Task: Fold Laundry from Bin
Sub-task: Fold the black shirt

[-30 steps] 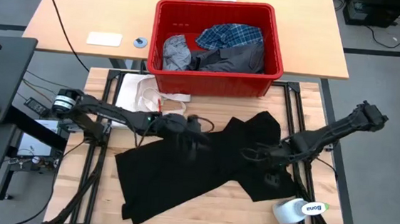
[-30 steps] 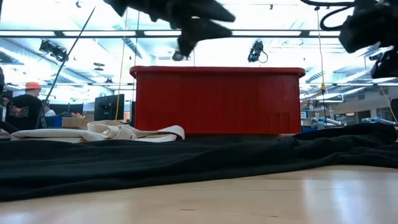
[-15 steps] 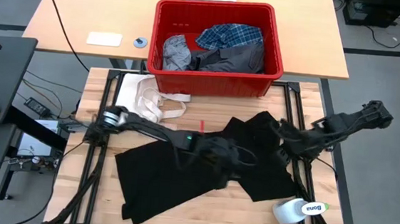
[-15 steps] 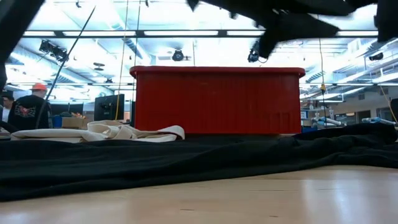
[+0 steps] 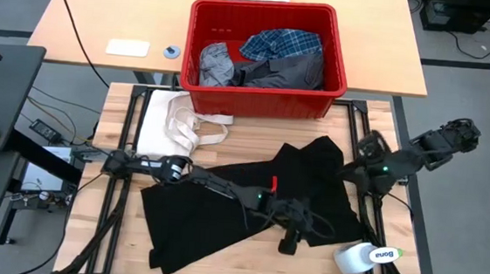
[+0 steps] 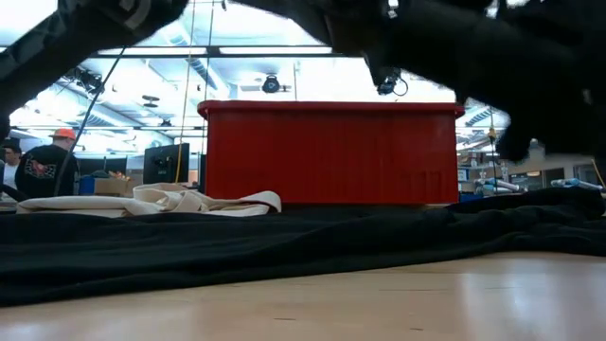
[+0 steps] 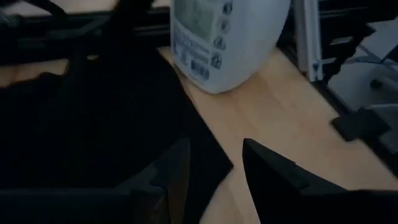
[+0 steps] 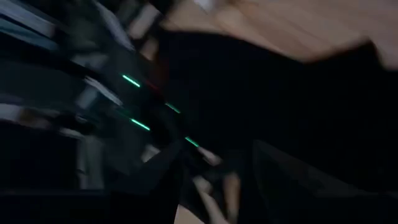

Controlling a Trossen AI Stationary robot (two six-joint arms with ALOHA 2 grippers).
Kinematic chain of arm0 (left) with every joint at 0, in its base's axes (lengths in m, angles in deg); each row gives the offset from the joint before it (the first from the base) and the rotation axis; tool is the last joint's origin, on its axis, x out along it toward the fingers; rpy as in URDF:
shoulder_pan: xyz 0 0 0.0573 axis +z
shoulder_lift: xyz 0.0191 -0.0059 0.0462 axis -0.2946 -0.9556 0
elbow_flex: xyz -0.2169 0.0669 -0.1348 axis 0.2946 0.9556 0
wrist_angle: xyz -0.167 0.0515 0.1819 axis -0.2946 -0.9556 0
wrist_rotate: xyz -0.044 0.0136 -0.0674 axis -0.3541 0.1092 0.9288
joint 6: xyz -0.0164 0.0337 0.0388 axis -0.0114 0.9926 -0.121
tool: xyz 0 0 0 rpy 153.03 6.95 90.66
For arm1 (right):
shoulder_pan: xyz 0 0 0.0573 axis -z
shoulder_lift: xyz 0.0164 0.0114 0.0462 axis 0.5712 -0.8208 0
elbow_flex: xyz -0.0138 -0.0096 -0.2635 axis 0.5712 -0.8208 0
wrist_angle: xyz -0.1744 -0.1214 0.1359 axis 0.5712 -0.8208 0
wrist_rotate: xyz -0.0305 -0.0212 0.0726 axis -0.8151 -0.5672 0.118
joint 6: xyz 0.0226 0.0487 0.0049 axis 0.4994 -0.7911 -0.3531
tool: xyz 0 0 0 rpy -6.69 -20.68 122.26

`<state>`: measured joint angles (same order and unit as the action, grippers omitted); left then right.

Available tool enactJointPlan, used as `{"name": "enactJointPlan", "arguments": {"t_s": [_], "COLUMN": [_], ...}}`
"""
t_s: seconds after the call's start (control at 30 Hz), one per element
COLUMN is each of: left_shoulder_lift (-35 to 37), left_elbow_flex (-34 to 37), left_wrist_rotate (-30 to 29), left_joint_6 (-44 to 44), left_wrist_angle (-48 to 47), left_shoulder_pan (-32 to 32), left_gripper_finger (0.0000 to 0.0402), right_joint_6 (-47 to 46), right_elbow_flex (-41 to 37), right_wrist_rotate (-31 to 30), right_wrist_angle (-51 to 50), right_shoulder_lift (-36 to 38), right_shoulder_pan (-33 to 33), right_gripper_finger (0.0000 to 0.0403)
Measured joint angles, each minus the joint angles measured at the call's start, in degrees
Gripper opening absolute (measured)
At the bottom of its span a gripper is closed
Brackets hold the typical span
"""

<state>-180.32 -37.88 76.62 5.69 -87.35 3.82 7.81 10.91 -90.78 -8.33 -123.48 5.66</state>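
Note:
The large black garment point(image 5: 240, 202) lies spread flat on the wooden table. My left arm reaches across it, and my left gripper point(image 5: 289, 243) is low over the garment's near right part. In the left wrist view the left gripper point(image 7: 214, 165) is open, with the garment's edge point(image 7: 205, 143) below the gap. My right gripper point(image 5: 349, 170) is raised above the garment's right side, open, with nothing between its fingers point(image 8: 161, 186). The red bin point(image 5: 261, 95) stands at the table's far edge. It holds a plaid shirt point(image 5: 283, 42), a light grey garment point(image 5: 216, 65) and a dark grey one point(image 5: 292, 71).
A white container point(image 5: 365, 257) stands upright near the table's near right corner, close to my left gripper point(image 7: 230, 37). A cream-white cloth with strap loops point(image 5: 181, 119) lies at the far left beside the bin. A person point(image 6: 38, 161) stands in the room beyond.
My left gripper has swept from over the garment's middle toward the table's right and near edges, sinking low over the garment's near right part. My right gripper has risen off the garment and drawn back toward the right edge, turning as it went. The black garment has stayed put.

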Motion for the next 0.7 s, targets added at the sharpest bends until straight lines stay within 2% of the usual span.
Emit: {"name": "enactJointPlan", "arguments": {"t_s": [0.1,0.2,0.47,0.63,0.7], "left_shoulder_lift": [-2.2,-3.2,-4.7,-5.7,-5.7], "left_elbow_flex": [-2.2,-3.6,-3.7,-3.8,-4.0], "left_wrist_rotate": [-1.0,-1.5,-1.4,-1.2,-0.2], "left_joint_6": [0.0,0.5,10.4,7.1,6.6], "left_wrist_angle": [-0.3,-2.6,-6.3,-7.4,-8.8], "left_shoulder_pan": [-0.2,-0.1,0.0,0.8,1.0], "left_gripper_finger": [0.0153,0.0153,0.0153,0.0149,0.013], "right_joint_6": [3.7,4.1,4.0,3.9,3.9], "right_elbow_flex": [0.1,0.1,0.1,0.0,0.0], "right_wrist_rotate": [-1.9,-2.3,-2.9,-2.9,-2.8], "right_wrist_angle": [3.8,3.5,2.8,2.7,2.7], "right_shoulder_lift": [0.7,0.8,0.7,0.7,0.7], "right_shoulder_pan": [-0.3,-0.3,-0.3,-0.3,-0.3], "right_gripper_finger": [0.0198,0.0198,0.0198,0.0198,0.0198]}}
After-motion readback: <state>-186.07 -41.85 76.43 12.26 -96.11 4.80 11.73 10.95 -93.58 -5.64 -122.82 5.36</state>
